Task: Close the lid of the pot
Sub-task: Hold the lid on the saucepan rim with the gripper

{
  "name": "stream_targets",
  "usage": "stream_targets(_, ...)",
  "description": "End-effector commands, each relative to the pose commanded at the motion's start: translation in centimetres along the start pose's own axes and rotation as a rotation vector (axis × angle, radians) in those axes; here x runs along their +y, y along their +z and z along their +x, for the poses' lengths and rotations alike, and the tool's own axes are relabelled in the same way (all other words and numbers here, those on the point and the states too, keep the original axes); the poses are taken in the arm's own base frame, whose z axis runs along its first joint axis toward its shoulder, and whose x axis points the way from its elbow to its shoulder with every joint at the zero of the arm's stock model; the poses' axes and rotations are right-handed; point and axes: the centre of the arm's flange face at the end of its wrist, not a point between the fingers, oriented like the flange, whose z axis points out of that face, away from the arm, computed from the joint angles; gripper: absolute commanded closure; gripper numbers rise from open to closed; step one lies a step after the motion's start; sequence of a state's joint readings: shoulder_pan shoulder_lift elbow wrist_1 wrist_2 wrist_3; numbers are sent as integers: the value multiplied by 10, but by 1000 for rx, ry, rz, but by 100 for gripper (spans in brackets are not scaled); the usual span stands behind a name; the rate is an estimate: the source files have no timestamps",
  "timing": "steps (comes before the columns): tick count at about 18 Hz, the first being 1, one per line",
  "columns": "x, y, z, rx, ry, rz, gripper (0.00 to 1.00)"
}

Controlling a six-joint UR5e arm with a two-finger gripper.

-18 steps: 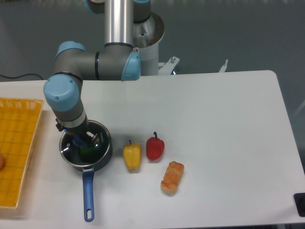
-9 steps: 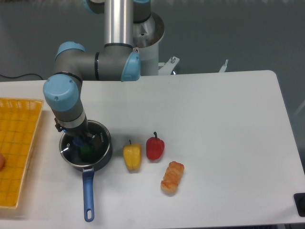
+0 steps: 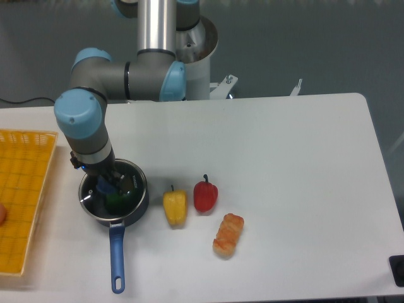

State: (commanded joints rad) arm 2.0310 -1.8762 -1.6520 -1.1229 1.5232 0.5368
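1. Blue plastic comes nearest: the long handle of the pot (image 3: 114, 205) runs toward the front edge of the table (image 3: 284, 158), and it lies where it lay a second ago
2. Glass glints over the pot's mouth, so the lid (image 3: 113, 191) looks seated on the rim, its blue knob under the tool and something green showing through it; I judge the closing itself all but done
3. Just right of the pot, a yellow pepper (image 3: 175, 206), a red pepper (image 3: 205, 195) and a bread-like piece (image 3: 228, 235) sit untouched, the same as in both earlier pictures
4. The gripper (image 3: 108, 184) hangs over the middle of the lid, about the knob; the wrist hides the fingertips, so I cannot tell whether they clamp the knob or have parted
5. The change is small and all in the arm: the wrist and elbow joints sit slightly higher and further left than a second ago, while lid and pot stay put, which reads to me as the start of a lift away after setting the lid down
6. At the far left, the yellow basket (image 3: 22, 189) is unchanged
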Motion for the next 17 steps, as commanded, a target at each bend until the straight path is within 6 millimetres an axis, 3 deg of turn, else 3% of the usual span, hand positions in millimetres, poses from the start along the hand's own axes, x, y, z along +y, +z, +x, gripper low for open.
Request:
stream_targets(6, 13, -22, -12, -88, 245, -32, 0)
stream_targets(17, 88, -42, -139, -69, 414, -78, 0)
